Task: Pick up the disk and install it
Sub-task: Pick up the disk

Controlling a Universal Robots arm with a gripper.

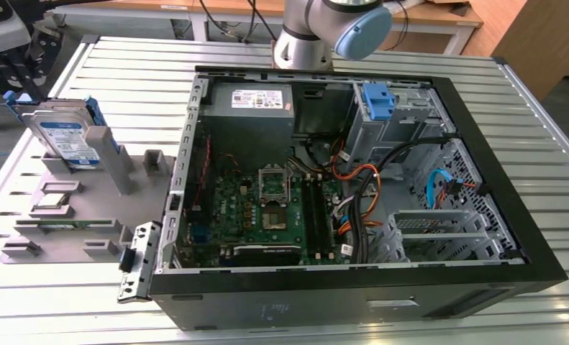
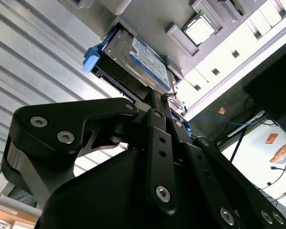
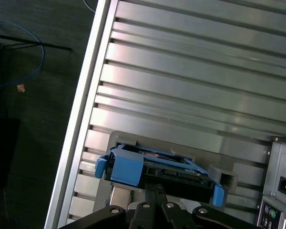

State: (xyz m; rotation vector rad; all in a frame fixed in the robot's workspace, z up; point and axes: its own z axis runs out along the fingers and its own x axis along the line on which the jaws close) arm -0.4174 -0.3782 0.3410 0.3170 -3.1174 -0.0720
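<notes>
The disk [image 1: 68, 136] stands upright in a grey holder [image 1: 112, 164] near the table [image 1: 121, 65] edge, bare slats beside it. The gripper [image 3: 155, 187] sits just at the disk's edge, its fingers [image 2: 160, 139] closed together.

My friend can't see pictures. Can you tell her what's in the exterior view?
An open computer case lies on a slatted metal table, its green motherboard showing. At the exterior view's left, the disk stands upright in a grey holder, with the gripper close above it.

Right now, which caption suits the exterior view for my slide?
The disk stands upright in a grey holder beside the open computer case.
</notes>
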